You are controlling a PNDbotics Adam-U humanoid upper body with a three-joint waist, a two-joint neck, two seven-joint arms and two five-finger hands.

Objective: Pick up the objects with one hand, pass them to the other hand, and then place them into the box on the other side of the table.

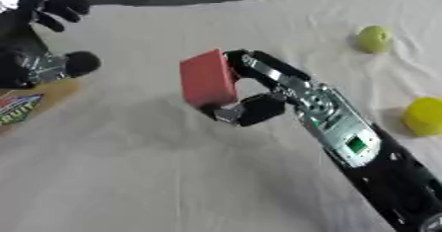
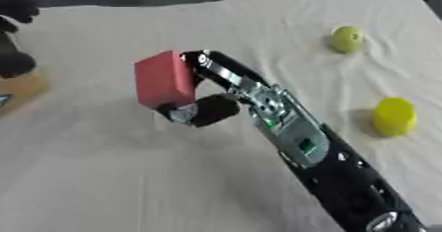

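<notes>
The right hand [image 1: 259, 95] holds the red block [image 1: 207, 78] pinched between fingers and thumb above the table's middle, its long axis upright, with the left hand [image 1: 48, 4] well apart to the left, fingers spread, holding nothing.

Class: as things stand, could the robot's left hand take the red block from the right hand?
Probably yes: the right hand holds the red block above mid-table, its left face uncovered, and the left hand has bare cloth between.

Colourful printed label on box [image 1: 26, 105]; lettering partly legible
</notes>
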